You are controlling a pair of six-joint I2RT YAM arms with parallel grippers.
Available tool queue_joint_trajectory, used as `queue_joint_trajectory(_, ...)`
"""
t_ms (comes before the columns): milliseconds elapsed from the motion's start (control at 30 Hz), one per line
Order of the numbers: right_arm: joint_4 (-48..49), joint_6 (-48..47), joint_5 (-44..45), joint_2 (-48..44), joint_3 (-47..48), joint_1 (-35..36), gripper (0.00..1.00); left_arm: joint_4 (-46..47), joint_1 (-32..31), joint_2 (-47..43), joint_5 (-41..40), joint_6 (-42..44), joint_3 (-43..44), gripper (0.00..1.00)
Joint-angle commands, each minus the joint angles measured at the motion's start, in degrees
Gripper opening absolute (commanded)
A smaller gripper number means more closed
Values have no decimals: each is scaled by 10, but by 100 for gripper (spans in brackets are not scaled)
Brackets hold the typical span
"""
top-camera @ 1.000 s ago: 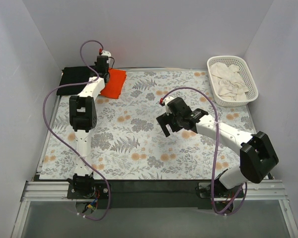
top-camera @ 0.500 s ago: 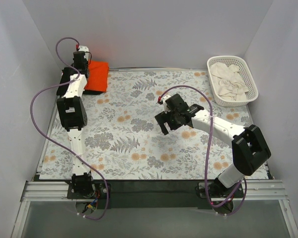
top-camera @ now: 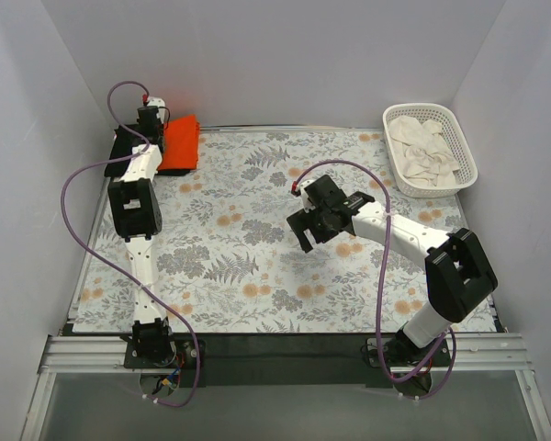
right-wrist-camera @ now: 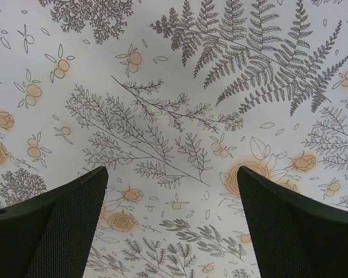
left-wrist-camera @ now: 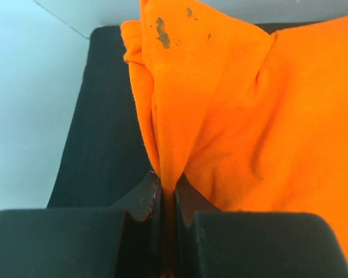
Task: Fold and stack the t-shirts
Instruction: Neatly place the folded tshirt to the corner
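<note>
The folded bright orange t-shirt (top-camera: 180, 142) lies at the table's far left corner, partly over the black t-shirt (top-camera: 122, 145). My left gripper (top-camera: 151, 121) is shut on an edge fold of the orange shirt (left-wrist-camera: 232, 116), pinched between its jaws, with the black shirt (left-wrist-camera: 104, 133) underneath. My right gripper (top-camera: 306, 228) is open and empty above the floral tablecloth (right-wrist-camera: 174, 87) near the table's middle.
A white lattice basket (top-camera: 461, 138) holding pale crumpled cloth (top-camera: 422, 152) stands at the far right corner. White walls enclose the table on the left, back and right. The left arm stretches along the left edge.
My left gripper has dragged the orange shirt leftward and back, from beside the black shirt onto it. The right arm has barely shifted.
</note>
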Motion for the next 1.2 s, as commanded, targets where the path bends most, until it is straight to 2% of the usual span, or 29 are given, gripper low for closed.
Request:
queue_joint_trajectory(0, -12, -3, -7, -6, 20, -2, 82, 29, 4, -7, -32, 15, 15, 0)
queue_joint_trajectory(600, -21, 9, -14, -3, 35, -2, 81, 44, 3, -21, -87, 81, 47, 0)
queue_joint_trajectory(1167, -27, 10, -15, -1, 40, -2, 80, 65, 7, -21, -106, 97, 41, 0)
